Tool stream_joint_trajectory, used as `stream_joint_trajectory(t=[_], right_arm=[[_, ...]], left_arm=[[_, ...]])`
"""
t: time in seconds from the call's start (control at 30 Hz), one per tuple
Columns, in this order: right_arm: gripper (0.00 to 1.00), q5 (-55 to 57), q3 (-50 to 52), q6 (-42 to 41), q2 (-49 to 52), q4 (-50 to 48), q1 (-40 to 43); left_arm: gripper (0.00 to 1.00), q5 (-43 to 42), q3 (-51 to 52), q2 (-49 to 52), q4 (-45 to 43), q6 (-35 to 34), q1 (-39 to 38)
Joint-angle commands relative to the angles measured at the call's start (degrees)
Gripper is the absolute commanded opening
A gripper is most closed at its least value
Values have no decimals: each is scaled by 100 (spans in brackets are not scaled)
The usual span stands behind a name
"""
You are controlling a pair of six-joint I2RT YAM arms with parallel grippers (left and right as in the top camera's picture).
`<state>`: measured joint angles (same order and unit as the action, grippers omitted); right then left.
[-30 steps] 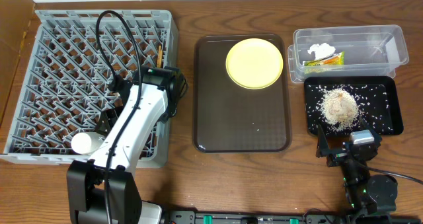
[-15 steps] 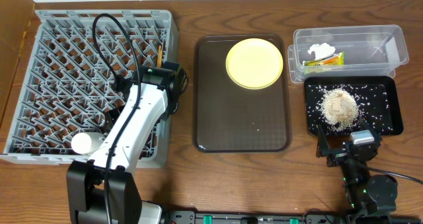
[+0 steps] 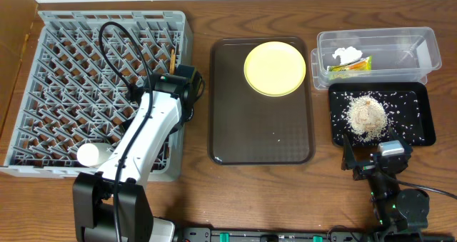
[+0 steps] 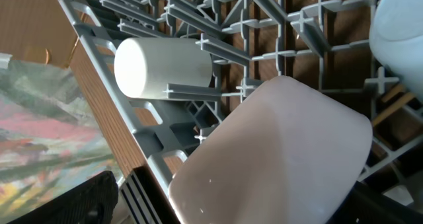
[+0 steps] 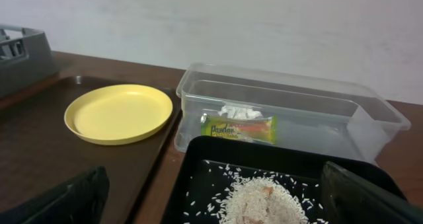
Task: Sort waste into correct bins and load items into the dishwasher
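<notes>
My left arm [image 3: 161, 117] reaches over the grey dish rack [image 3: 43, 28], and its fingers are hidden under it in the overhead view. In the left wrist view my left gripper [image 4: 244, 207] has its fingers wide apart over the rack. A pale blurred rounded shape that I cannot identify lies between them. A white cup [image 4: 162, 69] lies on its side near the rack's corner [image 3: 89, 154]. A light blue bowl [image 4: 400, 32] sits in the rack. A chopstick [image 3: 172, 58] stands in the rack. The yellow plate [image 3: 275, 68] lies on the brown tray. My right gripper [image 3: 376, 160] is open and empty.
The brown serving tray [image 3: 260, 135] lies mid-table. The clear tub [image 3: 421, 46] holds a white tissue [image 3: 346, 54] and the green-yellow wrapper [image 3: 350, 66]. The black tray [image 3: 418, 99] holds a rice heap [image 3: 365, 115], just beyond my right gripper [image 5: 215, 201].
The far end of my left arm has shifted slightly toward the back of the rack. The right arm and the table's objects have not moved.
</notes>
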<state>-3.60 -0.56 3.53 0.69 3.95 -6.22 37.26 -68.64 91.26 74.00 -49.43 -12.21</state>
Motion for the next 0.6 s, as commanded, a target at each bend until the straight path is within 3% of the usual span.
stream_joint_trajectory(t=[0.0,0.2,0.4,0.57], right_arm=[[99,13,24,-70,-20,-2,15],[99,13,24,-70,-20,-2,15],[99,13,24,-70,-20,-2,15],[99,13,24,-70,-20,-2,15]], left_arm=[[98,212,61,-68,-28,114,114],[98,-111,61,-68,-269,225,216],[98,-1567,46,-74,-986,1681,216],[98,-1759,9,-197,-942,2109,214]])
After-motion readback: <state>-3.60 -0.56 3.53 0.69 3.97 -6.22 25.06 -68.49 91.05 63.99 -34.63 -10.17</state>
